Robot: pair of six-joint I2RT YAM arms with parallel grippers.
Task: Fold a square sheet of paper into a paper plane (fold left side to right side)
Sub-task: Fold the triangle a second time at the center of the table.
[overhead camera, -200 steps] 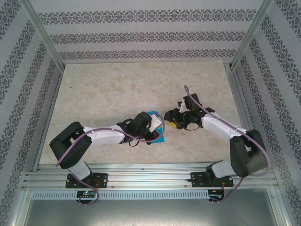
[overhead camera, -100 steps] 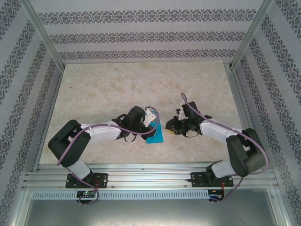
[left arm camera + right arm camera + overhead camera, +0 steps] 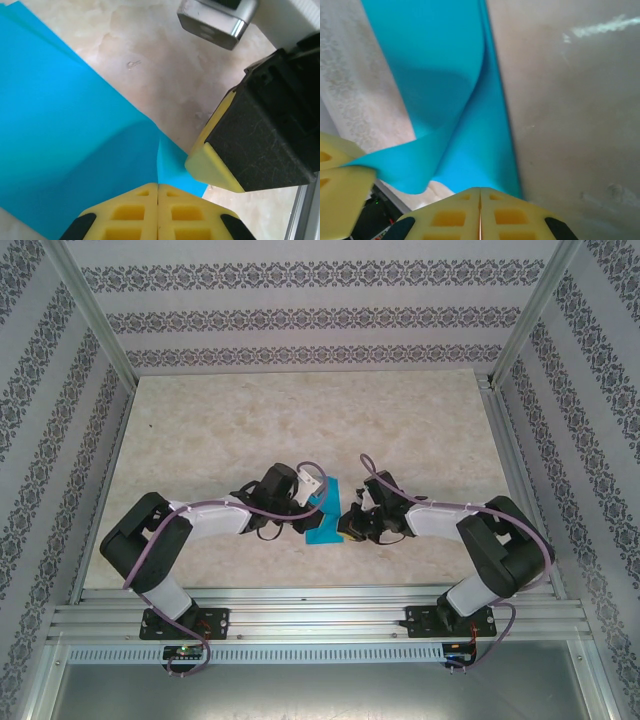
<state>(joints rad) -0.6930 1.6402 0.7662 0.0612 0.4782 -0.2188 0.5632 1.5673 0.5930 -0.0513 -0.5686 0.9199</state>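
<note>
Turquoise-blue paper sheet (image 3: 328,527) lies on the marble-look table (image 3: 220,430), near the middle of its front part, not flat. In the R wrist view one flap of the sheet (image 3: 445,75) curls up off the rest and arcs over to a yellow fingertip (image 3: 340,182) of the other gripper. Top view: L gripper (image 3: 318,504) is at the sheet's left edge and R gripper (image 3: 350,523) at its right edge, w/ the sheet btw the two and both arms reaching in low. L wrist view: L gripper (image 3: 158,212) jaws are clenched, yellow pads meeting w/ no gap. The sheet (image 3: 60,125) runs right into their seam w/ a short crease rising to it, so they're grasping the paper. R gripper's black-and-yellow finger (image 3: 250,145) is just beside the sheet's corner there. R wrist view: R gripper (image 3: 480,215) jaws are also clenched, pads together, and the sheet's long edge runs down to their tips. Can't tell whether any paper is nipped btw them.
</note>
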